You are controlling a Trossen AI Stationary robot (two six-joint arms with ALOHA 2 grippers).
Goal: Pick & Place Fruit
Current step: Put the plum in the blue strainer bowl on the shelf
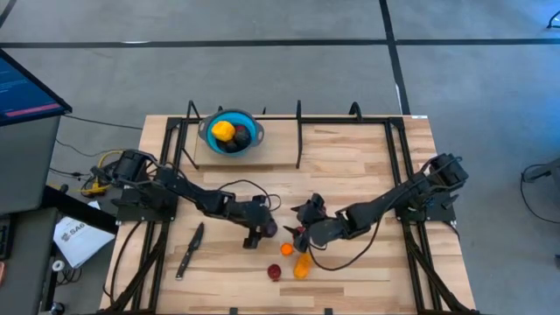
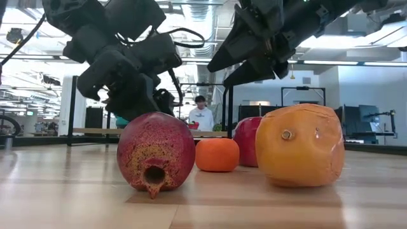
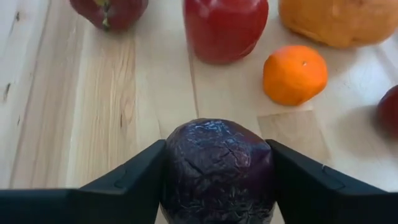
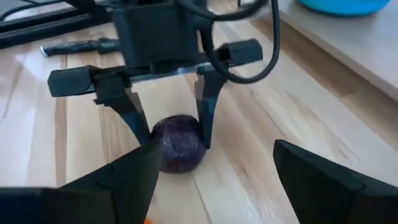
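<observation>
The left gripper [image 4: 171, 134] is lowered to the table near the middle of the front half, and a dark purple fruit [image 3: 217, 168] is enclosed between its two fingers. In the left wrist view both fingers are pressed against the sides of this fruit, so the jaws are closed on it only as far as its width permits. In the right wrist view the fruit is seen low, at or very near the wooden table [image 1: 350, 157]; whether it is already lifted cannot be told. It is probably held this way so that it can be carried to the blue bowl [image 1: 231, 133] at the back, where a yellow fruit [image 1: 224, 130] and darker ones are already placed.

The right gripper [image 1: 302, 231] is kept just beside the left one, facing it, with its jaws wide apart and nothing between them. It seems to be waiting its turn.

The remaining fruit is grouped close by: a red apple [image 3: 224, 25], a dark red fruit, a small orange fruit [image 3: 295, 73], a pomegranate [image 2: 156, 154] and a larger orange fruit [image 2: 300, 145]. A knife [image 1: 191, 248] is left aside at the left.
</observation>
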